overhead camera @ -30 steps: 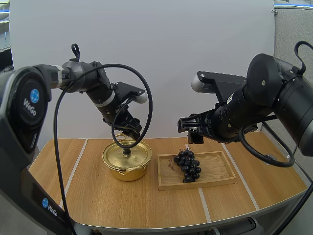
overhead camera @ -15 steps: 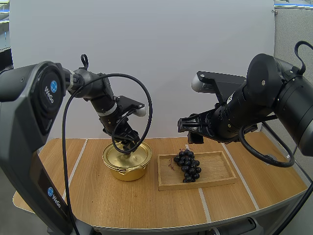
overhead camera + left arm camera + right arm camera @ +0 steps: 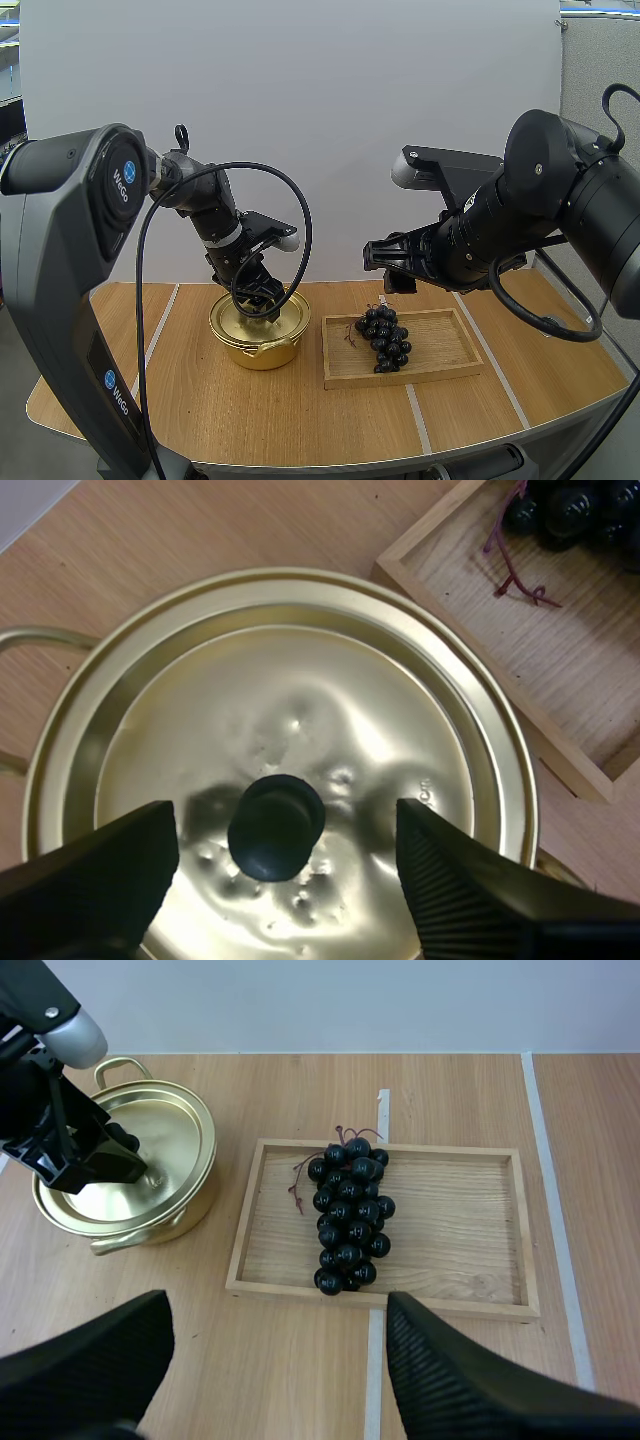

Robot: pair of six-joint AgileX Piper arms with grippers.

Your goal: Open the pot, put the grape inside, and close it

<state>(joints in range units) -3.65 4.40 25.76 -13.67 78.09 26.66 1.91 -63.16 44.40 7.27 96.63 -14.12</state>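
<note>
The left gripper [image 3: 285, 822] sits low over the gold pot [image 3: 262, 348], on its lid [image 3: 350, 710], fingers spread either side of the black knob [image 3: 276, 828], clear of it. The right gripper [image 3: 278, 1332], fingers apart too, hovers above the bunch of grapes [image 3: 348, 1215] lying in the wooden tray [image 3: 470, 1200] beside the pot.

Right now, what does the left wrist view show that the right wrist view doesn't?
Left wrist adds: the knob of the lid, standing free inside the open left gripper. Right wrist adds: the whole grapes on the tray, the side of the pot, the open right gripper. Shared: lid, tray, some grapes.
</note>
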